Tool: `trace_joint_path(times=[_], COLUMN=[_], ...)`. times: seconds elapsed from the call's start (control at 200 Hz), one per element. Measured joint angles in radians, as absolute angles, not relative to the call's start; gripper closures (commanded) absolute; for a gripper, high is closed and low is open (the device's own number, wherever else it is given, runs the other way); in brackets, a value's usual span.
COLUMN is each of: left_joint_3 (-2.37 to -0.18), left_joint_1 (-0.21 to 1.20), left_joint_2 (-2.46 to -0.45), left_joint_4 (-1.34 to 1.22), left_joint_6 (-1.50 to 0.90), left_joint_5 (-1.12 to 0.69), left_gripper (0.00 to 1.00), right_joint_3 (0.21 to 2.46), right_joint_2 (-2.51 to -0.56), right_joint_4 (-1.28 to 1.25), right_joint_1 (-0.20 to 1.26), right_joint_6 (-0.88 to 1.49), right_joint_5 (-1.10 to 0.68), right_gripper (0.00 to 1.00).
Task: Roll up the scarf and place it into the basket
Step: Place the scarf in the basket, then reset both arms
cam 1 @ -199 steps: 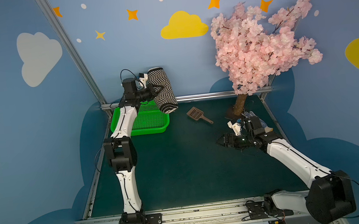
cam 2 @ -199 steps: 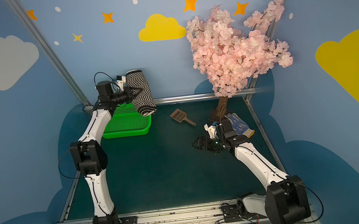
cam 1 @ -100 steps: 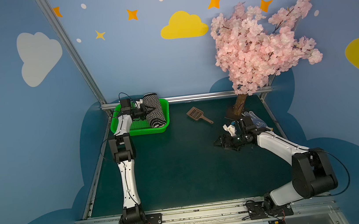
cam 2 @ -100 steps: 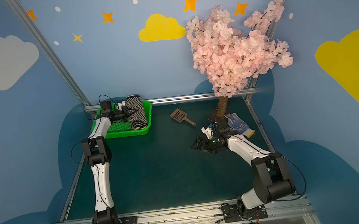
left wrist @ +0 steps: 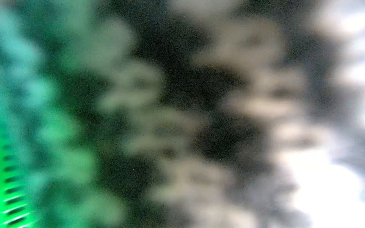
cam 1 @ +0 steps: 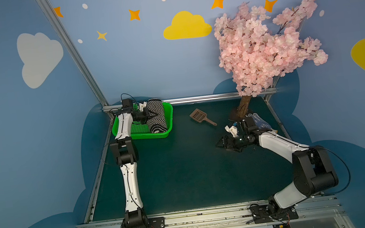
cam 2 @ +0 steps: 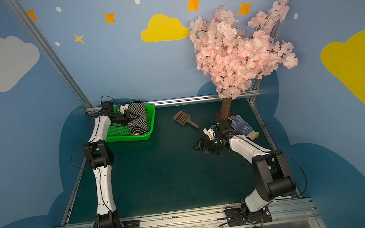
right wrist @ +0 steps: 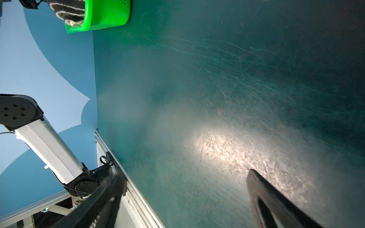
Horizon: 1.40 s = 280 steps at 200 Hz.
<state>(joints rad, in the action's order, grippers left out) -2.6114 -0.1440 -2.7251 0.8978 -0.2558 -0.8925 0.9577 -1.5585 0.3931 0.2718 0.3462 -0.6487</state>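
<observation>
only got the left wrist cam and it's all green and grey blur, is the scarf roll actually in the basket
Observer: Yes. In both top views the rolled scarf lies inside the basket, along the side nearer the table's middle.
Operator: is the left gripper on it or off
Observer: On it. The left gripper is closed on the roll's side, about midway along it.
Operator: and the right arm, anywhere near
Observer: No. The right gripper is open and empty, low over the table near the tree, well away from the basket.
</observation>
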Motion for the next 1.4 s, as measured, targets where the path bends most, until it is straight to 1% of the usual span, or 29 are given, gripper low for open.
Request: trace_joint_path(times=[0.2,0.245,0.27,0.31,0.34,0.375,0.415,0.446,0.461,0.476,0.491,0.706,0.871,0.941,1.081,1.206,1.287,1.402], left_joint_3=[-2.581,-2.570,-2.566,-2.565,-2.565,-2.566,-2.566,-2.565,-2.565,-2.565,-2.564,-2.467,-2.313,-2.160,-1.716,-1.385,-1.208,-1.002], left_joint_1=[-0.143,-0.143,-0.143,-0.143,-0.143,-0.141,-0.137,-0.134,-0.133,-0.131,-0.128,-0.092,-0.087,-0.089,-0.099,-0.122,-0.146,-0.170], left_joint_2=[-2.763,-2.771,-2.775,-2.777,-2.777,-2.773,-2.768,-2.764,-2.762,-2.756,-2.750,-2.600,-2.445,-2.320,-1.977,-1.723,-1.628,-1.576], left_joint_4=[0.978,0.990,0.994,0.996,0.996,0.995,0.996,0.995,0.995,0.994,0.995,0.987,0.967,0.908,0.678,0.450,0.322,0.192], left_joint_6=[-0.189,-0.179,-0.174,-0.166,-0.159,-0.151,-0.142,-0.141,-0.142,-0.139,-0.139,-0.124,-0.126,-0.128,-0.140,-0.179,-0.233,-0.287], left_joint_5=[-0.826,-0.811,-0.807,-0.801,-0.794,-0.781,-0.763,-0.755,-0.754,-0.746,-0.739,-0.543,-0.356,-0.260,-0.070,0.070,0.123,0.175], left_gripper=[0.97,0.94,0.91,0.80,0.70,0.62,0.44,0.27,0.17,0.04,0.00,0.00,0.00,0.00,0.00,0.00,0.00,0.00], right_joint_3=[1.002,1.023,1.037,1.057,1.069,1.083,1.095,1.103,1.108,1.111,1.114,1.139,1.141,1.137,1.071,0.959,0.888,0.824], right_joint_2=[-1.577,-1.584,-1.590,-1.600,-1.607,-1.615,-1.624,-1.630,-1.633,-1.636,-1.638,-1.643,-1.601,-1.556,-1.423,-1.346,-1.339,-1.350], right_joint_4=[0.416,0.426,0.429,0.432,0.432,0.432,0.432,0.432,0.433,0.433,0.432,0.422,0.428,0.422,0.350,0.233,0.174,0.135], right_joint_1=[0.264,0.258,0.254,0.248,0.243,0.239,0.234,0.230,0.228,0.226,0.224,0.166,0.089,0.052,-0.014,-0.022,-0.019,-0.031], right_joint_6=[0.315,0.308,0.304,0.299,0.297,0.293,0.290,0.288,0.288,0.287,0.287,0.268,0.219,0.203,0.173,0.111,0.107,0.099], right_joint_5=[-0.575,-0.568,-0.564,-0.562,-0.561,-0.561,-0.561,-0.561,-0.561,-0.561,-0.561,-0.577,-0.556,-0.527,-0.435,-0.333,-0.247,-0.146], right_gripper=[0.04,0.04,0.04,0.04,0.04,0.04,0.04,0.04,0.04,0.04,0.04,0.04,0.04,0.04,0.04,0.03,0.04,0.04])
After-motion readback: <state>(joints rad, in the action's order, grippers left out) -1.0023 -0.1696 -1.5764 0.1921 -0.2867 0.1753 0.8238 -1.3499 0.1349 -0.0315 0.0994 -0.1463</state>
